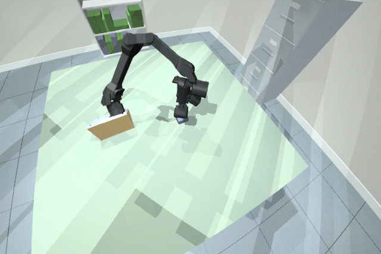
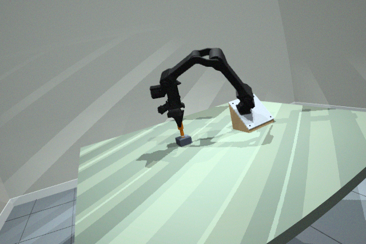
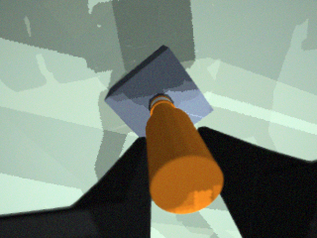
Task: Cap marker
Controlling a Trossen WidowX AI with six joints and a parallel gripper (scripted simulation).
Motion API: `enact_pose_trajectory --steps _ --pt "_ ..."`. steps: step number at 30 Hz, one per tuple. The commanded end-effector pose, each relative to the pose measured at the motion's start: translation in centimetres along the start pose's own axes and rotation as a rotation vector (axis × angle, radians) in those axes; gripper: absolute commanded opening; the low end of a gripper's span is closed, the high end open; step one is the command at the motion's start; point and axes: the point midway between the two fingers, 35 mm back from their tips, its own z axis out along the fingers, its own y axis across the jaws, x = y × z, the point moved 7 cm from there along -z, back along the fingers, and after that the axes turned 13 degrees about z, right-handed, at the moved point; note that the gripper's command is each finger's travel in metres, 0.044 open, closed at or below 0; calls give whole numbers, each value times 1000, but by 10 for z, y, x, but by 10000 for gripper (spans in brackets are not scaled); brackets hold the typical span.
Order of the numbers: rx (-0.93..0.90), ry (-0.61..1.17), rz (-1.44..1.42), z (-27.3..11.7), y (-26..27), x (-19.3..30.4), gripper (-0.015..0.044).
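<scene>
Claw [image 3: 180, 164] was clamped on the orange cap [image 3: 180, 159], its dark fingers pressing the cap from either side. The cap stood in line with the marker [image 3: 160, 102], its lower end down over the marker's tip, so only a short ring of the marker showed (just above the block) in the wrist view. The marker stood upright in the grey-blue holder block [image 3: 163, 79], which rested on the pale green tabletop [image 2: 206, 191]. In the exterior view the cap [image 2: 181, 131] rose slightly tilted from the holder block [image 2: 183, 140], with the claw [image 2: 178, 121] directly above. Whether the cap was fully seated could not be told.
</scene>
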Motion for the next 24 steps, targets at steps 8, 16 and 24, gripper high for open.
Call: enact_pose_trajectory --steps 8,16,24 --pt "-5 0 5 19 0 0 0" --pt "-6 0 4 29 0 1 0" --pt "-1 3 0 28 0 1 79"
